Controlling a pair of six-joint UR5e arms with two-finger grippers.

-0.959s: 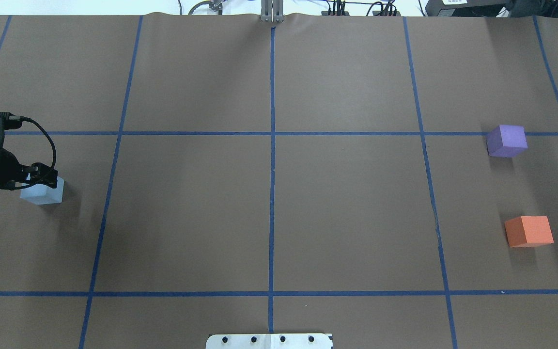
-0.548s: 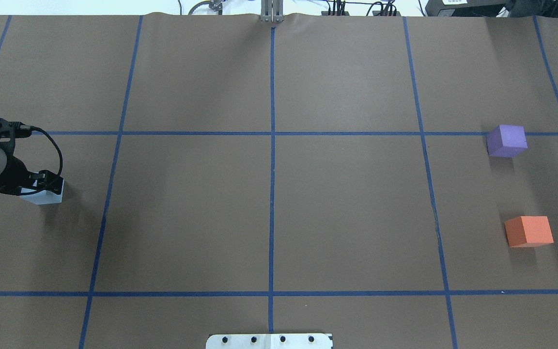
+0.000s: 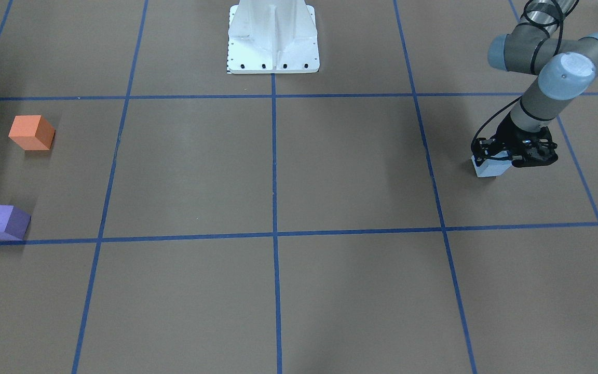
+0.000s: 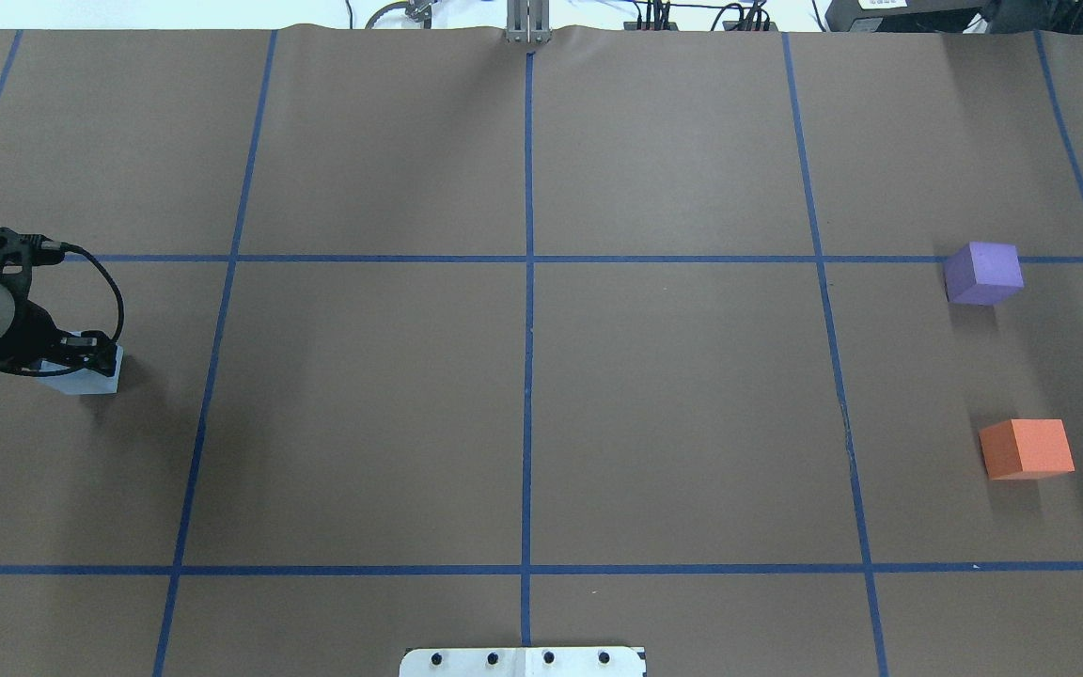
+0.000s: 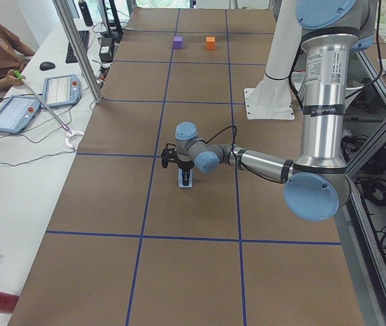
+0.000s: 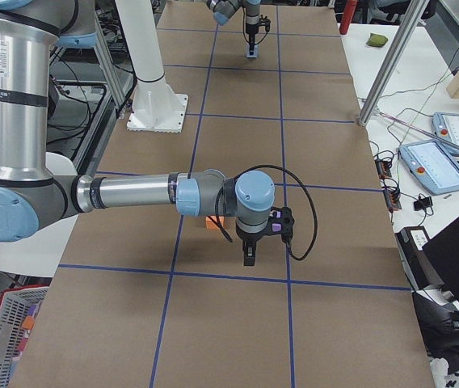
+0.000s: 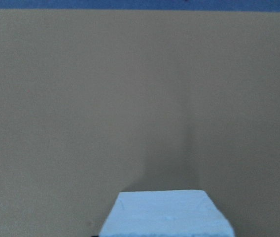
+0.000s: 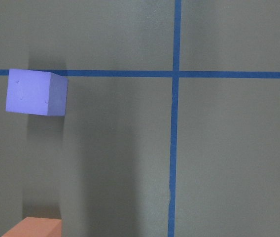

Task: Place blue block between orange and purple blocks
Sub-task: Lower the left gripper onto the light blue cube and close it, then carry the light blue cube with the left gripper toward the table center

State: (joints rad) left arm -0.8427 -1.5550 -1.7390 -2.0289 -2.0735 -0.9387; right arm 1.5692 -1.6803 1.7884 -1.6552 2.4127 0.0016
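The pale blue block (image 4: 102,382) sits at the table's far left; it also shows in the front view (image 3: 488,169) and at the bottom of the left wrist view (image 7: 167,215). My left gripper (image 4: 81,365) is low over it, jaws apparently open and straddling the block. The purple block (image 4: 983,273) and the orange block (image 4: 1028,448) sit apart at the far right, with bare table between them. My right gripper (image 6: 248,257) hovers near the orange block (image 6: 212,223); I cannot tell if it is open or shut.
Blue tape lines divide the brown table (image 4: 532,395) into a grid. The robot's white base (image 3: 273,36) stands at the near middle edge. Operator tablets (image 6: 440,166) lie on a side bench off the table.
My left gripper has moved down onto the blue block and now covers more of it. The blocks have not moved.
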